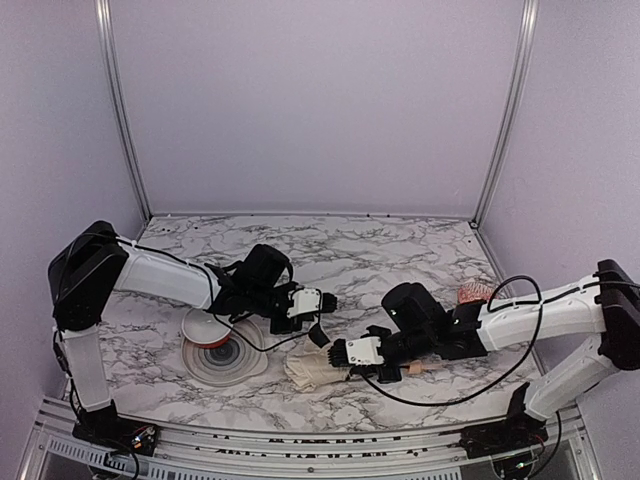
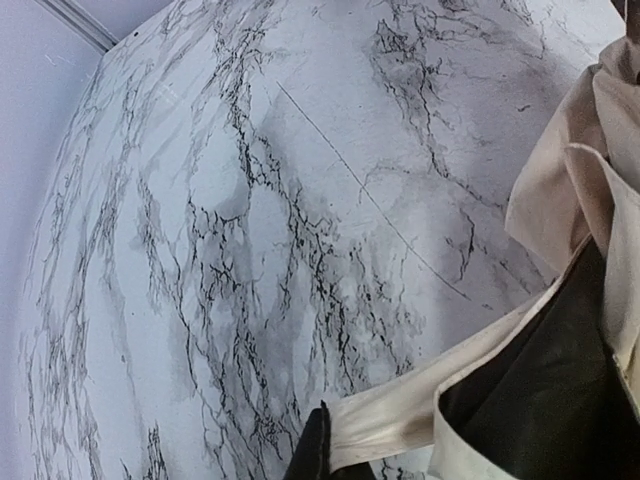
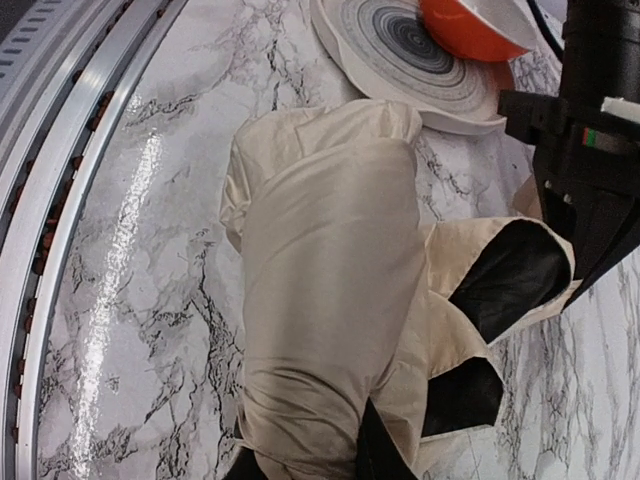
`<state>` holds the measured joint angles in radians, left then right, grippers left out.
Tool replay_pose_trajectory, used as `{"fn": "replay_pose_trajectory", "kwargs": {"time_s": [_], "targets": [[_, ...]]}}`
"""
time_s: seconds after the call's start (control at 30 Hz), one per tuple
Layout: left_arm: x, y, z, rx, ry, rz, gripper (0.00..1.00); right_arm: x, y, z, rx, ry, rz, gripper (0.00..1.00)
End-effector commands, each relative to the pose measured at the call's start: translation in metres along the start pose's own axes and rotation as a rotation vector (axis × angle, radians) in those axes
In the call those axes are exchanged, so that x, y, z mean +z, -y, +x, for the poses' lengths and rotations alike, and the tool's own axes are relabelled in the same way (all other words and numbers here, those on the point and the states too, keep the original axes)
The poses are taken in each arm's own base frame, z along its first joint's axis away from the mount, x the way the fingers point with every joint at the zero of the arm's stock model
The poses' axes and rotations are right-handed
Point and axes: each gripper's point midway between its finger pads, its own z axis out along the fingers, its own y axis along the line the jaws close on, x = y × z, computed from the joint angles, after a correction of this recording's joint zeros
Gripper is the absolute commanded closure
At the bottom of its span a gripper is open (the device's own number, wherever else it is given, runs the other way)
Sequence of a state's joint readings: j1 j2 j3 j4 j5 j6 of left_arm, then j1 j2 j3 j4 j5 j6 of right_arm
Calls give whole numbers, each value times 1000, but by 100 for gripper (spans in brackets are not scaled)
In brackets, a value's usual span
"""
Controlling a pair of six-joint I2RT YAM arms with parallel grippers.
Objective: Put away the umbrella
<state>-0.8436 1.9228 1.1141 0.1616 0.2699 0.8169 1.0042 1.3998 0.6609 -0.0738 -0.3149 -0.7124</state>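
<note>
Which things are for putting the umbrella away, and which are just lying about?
For the job: the umbrella, held by the left fingers and the right fingers.
Just lying about: the ringed plate, the orange-bottomed bowl on it, a pinkish thing beside the right arm.

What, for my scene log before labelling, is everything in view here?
Cream fabric folding umbrella: one, cream with black lining, bundled on the table, front centre.
Round ringed plate: one, grey rings on white, left of the umbrella.
White bowl with red base: one, resting on the plate.
Pink object: one, behind the right arm, too hidden to identify.
Marble table: one, white with black veins.
Left hand: one, black and white, shut on the umbrella's fabric edge.
Right hand: one, black and white, clamped around the umbrella bundle.
</note>
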Motion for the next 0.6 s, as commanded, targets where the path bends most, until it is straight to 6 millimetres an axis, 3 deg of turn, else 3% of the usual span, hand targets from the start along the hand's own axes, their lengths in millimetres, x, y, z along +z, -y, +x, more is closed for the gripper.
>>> {"fn": "replay_pose_trajectory", "kwargs": {"time_s": [0.0, 0.1, 0.3, 0.4, 0.57], "targets": [[-56, -78, -42, -9, 136, -279, 100, 14, -66, 28, 78, -134, -295, 100], [-79, -61, -79, 57, 237, -263, 100, 22, -58, 34, 104, -168, -269, 100], [-115, 1, -130, 220, 388, -186, 100, 24, -34, 44, 208, -187, -224, 100], [-120, 30, -134, 250, 418, -129, 100, 24, -13, 43, 274, -160, -178, 100], [-116, 61, -136, 193, 439, -42, 100, 23, 27, 47, 379, -98, -47, 100]]}}
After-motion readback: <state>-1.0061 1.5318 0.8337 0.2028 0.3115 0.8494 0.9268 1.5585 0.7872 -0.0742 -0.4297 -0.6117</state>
